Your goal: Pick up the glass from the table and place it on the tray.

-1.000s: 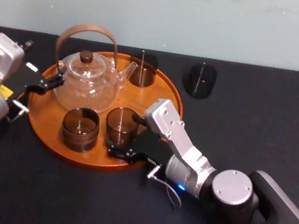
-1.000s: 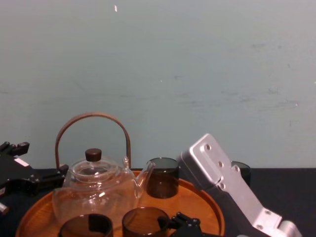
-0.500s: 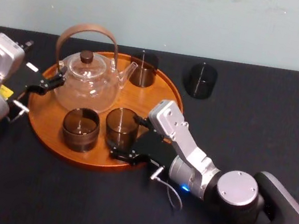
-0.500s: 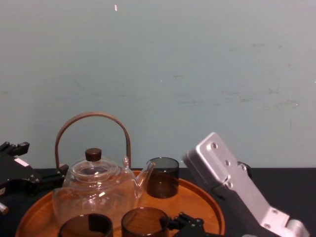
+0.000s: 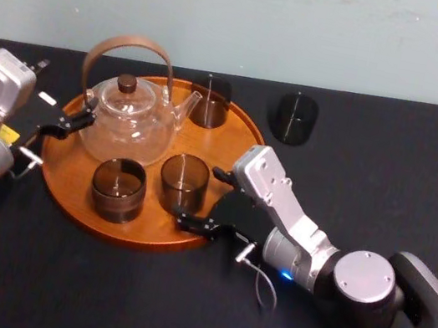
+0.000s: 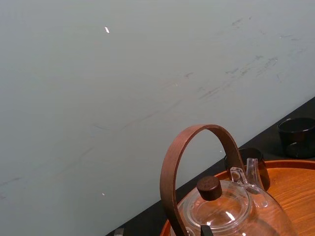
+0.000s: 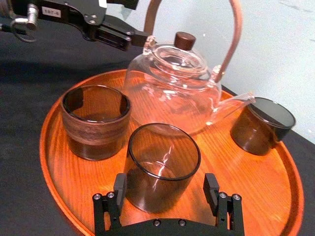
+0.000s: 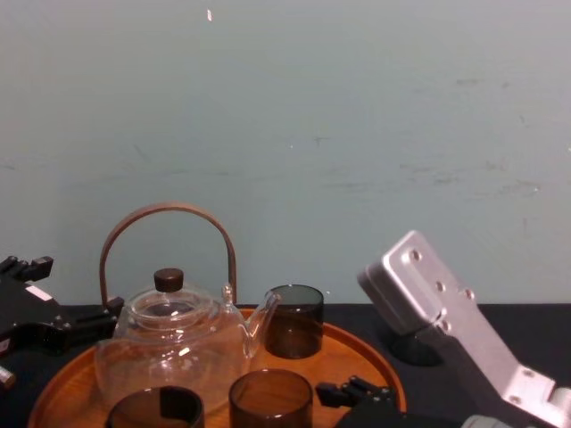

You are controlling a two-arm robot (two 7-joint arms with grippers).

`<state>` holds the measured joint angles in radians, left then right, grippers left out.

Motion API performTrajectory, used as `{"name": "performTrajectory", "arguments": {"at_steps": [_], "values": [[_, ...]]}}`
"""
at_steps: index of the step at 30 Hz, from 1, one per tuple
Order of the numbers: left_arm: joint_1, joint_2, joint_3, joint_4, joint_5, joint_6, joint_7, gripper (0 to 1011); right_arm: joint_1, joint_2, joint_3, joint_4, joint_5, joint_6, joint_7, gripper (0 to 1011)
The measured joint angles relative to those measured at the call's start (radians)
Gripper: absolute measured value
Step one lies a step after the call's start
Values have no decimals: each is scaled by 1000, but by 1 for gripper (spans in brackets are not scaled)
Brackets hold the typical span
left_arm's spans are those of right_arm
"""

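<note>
**Flat black matte bench, pale blue-green wall behind**

And the smoky brown cylindrical glass is seen standing upright on the large round orange-brown wooden tray, in its near right part, just beside a second brown glass. The right claw is held low over the tray's near right rim. Its black fingers are spread apart, one posted on each side of the glass, and nothing is clamped.

Farther back, a clear glass teapot with a curved brown handle is seated on the tray, and a third dark glass is set by its spout. A fourth dark glass is found on the bench itself, beyond the tray's far right edge. The left claw is held at the tray's left rim, near the teapot, spread apart and empty.
</note>
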<state>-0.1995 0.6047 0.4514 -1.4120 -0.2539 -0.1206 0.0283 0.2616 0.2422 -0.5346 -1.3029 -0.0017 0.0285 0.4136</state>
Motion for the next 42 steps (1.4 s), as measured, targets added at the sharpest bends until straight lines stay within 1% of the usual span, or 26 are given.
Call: {"name": "performTrajectory", "arguments": {"at_steps": [8, 16, 25, 28, 31, 32, 33, 34, 36, 39, 42], "values": [[0, 0, 0, 0, 0, 0, 0, 1010, -9, 15, 16, -14, 1, 3, -4, 1000], [0, 0, 0, 0, 0, 0, 0, 1009, -37, 39, 33, -48, 17, 8, 0, 1000], [0, 0, 0, 0, 0, 0, 0, 1009, -94, 90, 62, -128, 63, 13, 22, 1000], [0, 0, 0, 0, 0, 0, 0, 1009, -119, 111, 88, -157, 79, 17, 11, 1000], [0, 0, 0, 0, 0, 0, 0, 1010, -131, 122, 106, -169, 85, 20, -3, 1000], [0, 0, 0, 0, 0, 0, 0, 1009, -138, 128, 119, -176, 87, 23, -16, 1000], [0, 0, 0, 0, 0, 0, 0, 1009, -138, 128, 119, -176, 87, 23, -16, 1000], [0, 0, 0, 0, 0, 0, 0, 1010, -144, 134, 132, -181, 87, 26, -29, 1000], [0, 0, 0, 0, 0, 0, 0, 1009, -149, 141, 151, -182, 86, 31, -47, 1000], [0, 0, 0, 0, 0, 0, 0, 1010, -149, 143, 169, -178, 80, 36, -68, 1000], [0, 0, 0, 0, 0, 0, 0, 1010, -142, 141, 194, -160, 71, 42, -92, 1000]]}}
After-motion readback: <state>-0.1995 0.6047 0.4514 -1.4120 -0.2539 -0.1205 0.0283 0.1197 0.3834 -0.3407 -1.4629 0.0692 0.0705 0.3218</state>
